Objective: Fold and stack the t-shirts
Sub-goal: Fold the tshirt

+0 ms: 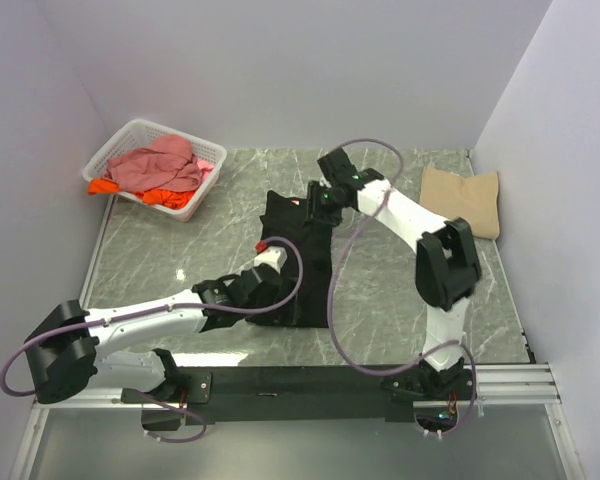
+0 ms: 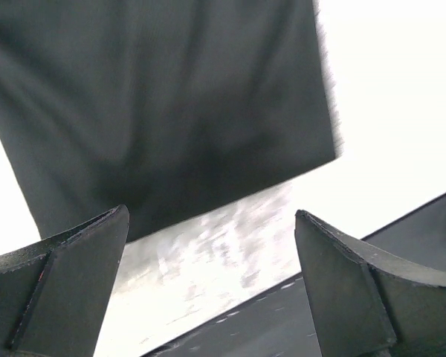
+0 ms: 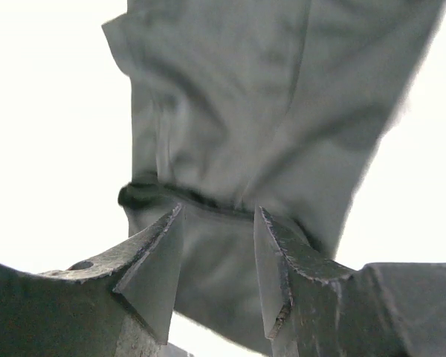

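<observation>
**A:** Top external view: the marble table point(image 1: 160, 262) carries the black t-shirt point(image 1: 306, 255), which lies lengthwise in the middle between the two arms.

**B:** And the rest?

**A:** The white basket point(image 1: 130, 135) sits far left with a pink shirt point(image 1: 165, 165) and an orange shirt point(image 1: 176, 198) heaped in it. The tan t-shirt point(image 1: 462, 198) lies folded far right, well apart.

**B:** Grippers?

**A:** The left gripper point(image 2: 209, 216) is spread wide and holds nothing, by the black shirt's near end. The right gripper point(image 3: 219, 210) is at the far end. Its jaws stand a narrow gap apart with cloth showing past them, and I see no pinch.

**B:** How will it handle?

**A:** Light and limp, I'd judge, so it will sag and crease. It is best taken at the hem corners or shoulders, pinching all layers, not mid-panel.
</observation>
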